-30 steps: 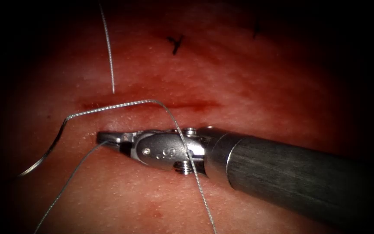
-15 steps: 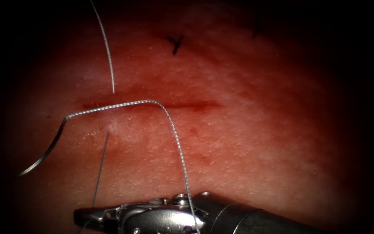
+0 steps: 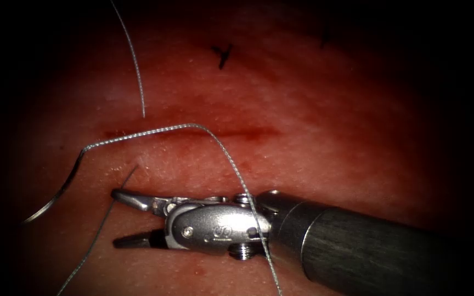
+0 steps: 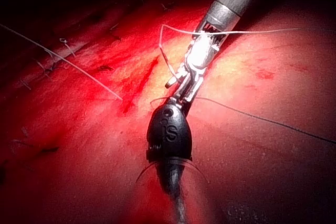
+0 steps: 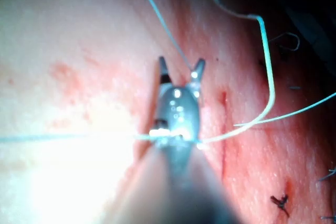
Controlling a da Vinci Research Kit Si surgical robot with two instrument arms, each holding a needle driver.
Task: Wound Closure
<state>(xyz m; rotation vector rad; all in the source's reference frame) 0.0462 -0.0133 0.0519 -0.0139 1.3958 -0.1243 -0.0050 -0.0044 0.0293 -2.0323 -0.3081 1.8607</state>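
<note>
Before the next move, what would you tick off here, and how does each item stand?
1. Right tool free: ok, jaws open, holding nothing.
2. Needle located: ok, held off the tissue by the left end of the cut, in the left tool's jaws.
3. Needle tip out of the tissue: cannot tell.
4. Thread clear of the right tool: not ok, it lies across the tool's wrist.
5. What the left tool holds: the needle.
</note>
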